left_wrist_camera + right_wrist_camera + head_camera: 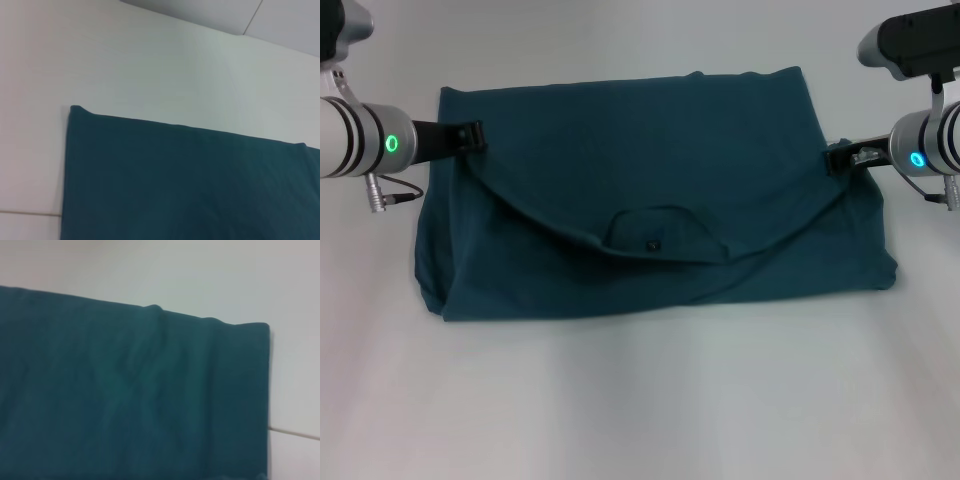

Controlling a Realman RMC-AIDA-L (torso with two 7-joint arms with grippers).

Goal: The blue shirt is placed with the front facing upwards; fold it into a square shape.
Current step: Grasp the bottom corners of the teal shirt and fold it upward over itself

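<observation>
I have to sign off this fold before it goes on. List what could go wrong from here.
1. The left gripper and right gripper sit at opposite side edges of the blue shirt; the folded layer sags between them, so uneven pulling could skew the fold.
2. The collar area bunches in a curve at the middle; creases may be trapped.
3. The near right corner sticks out past the far right corner, so the result may not be square.

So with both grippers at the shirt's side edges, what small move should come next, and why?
Probably let go and draw both arms outward. The blue shirt already lies folded over, collar flap near the middle, with the left gripper and right gripper at opposite edges.
</observation>
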